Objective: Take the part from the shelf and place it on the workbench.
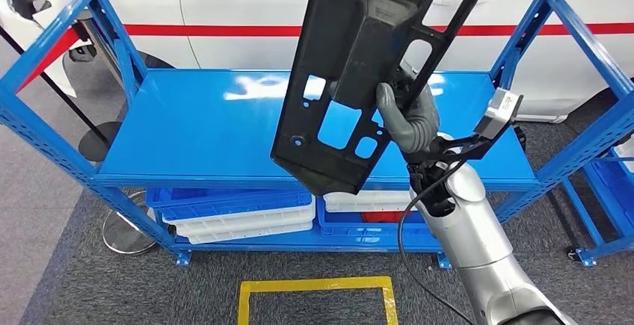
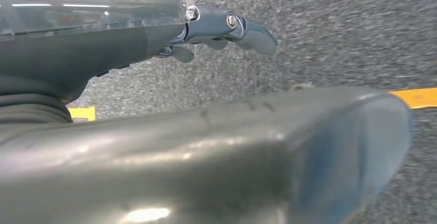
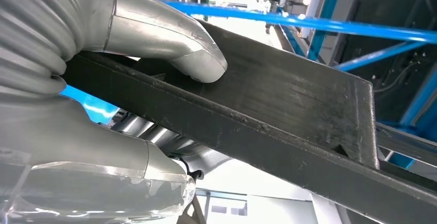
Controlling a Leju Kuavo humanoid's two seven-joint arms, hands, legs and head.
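I see right hand [image 1: 407, 116] gripping part [image 1: 359, 71] above shelf [image 1: 224, 127]; long axis steep, up-right. Left hand [image 2: 227, 28] empty, fingers loose, over floor.

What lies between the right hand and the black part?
Nothing: in the right wrist view the right hand grips the black part directly.
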